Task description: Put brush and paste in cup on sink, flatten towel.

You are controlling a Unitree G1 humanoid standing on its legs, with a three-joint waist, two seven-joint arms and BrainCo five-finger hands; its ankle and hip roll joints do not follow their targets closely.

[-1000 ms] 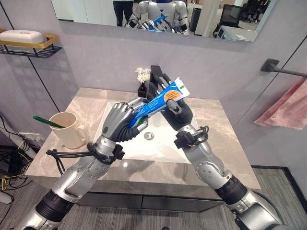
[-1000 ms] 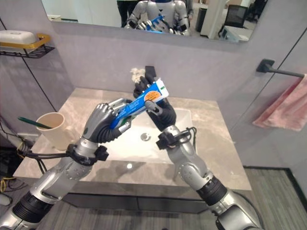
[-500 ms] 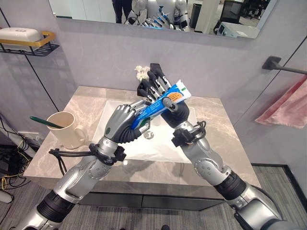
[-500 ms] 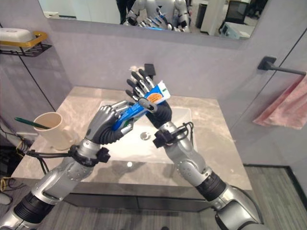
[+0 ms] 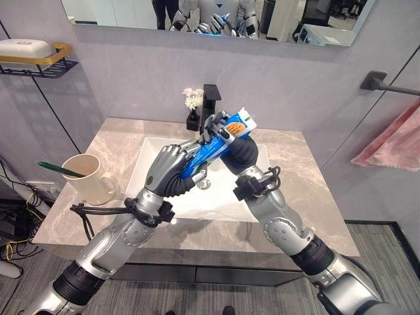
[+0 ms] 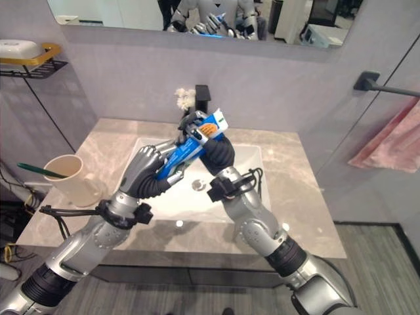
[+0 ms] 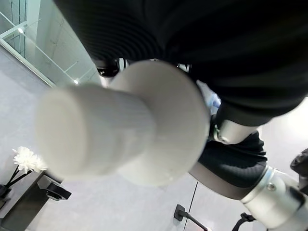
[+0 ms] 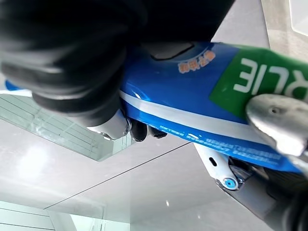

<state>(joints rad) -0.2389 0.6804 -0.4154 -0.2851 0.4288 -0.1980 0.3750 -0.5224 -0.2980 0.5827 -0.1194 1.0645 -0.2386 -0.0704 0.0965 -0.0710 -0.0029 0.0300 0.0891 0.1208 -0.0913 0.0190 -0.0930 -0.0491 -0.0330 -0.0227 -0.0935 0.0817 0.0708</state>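
Blue paste tube (image 5: 216, 141) now gripped by both left hand (image 5: 169, 172) and right hand (image 5: 231, 141), the latter earlier splayed.

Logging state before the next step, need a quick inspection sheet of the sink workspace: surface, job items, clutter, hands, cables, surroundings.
Surface: marble counter with a white sink basin.
Job's things: blue toothpaste tube held over the basin by both hands; cream cup on the counter's left, green toothbrush in it; pink towel bunched on the wall rail at right.
Clutter: small vase of white flowers beside the black tap.
Hands: left hand curled round the tube's lower end; right hand gripping its upper end.
Cables: cables on the floor at left.
Surroundings: mirror above; wall shelf with a white soap dish.
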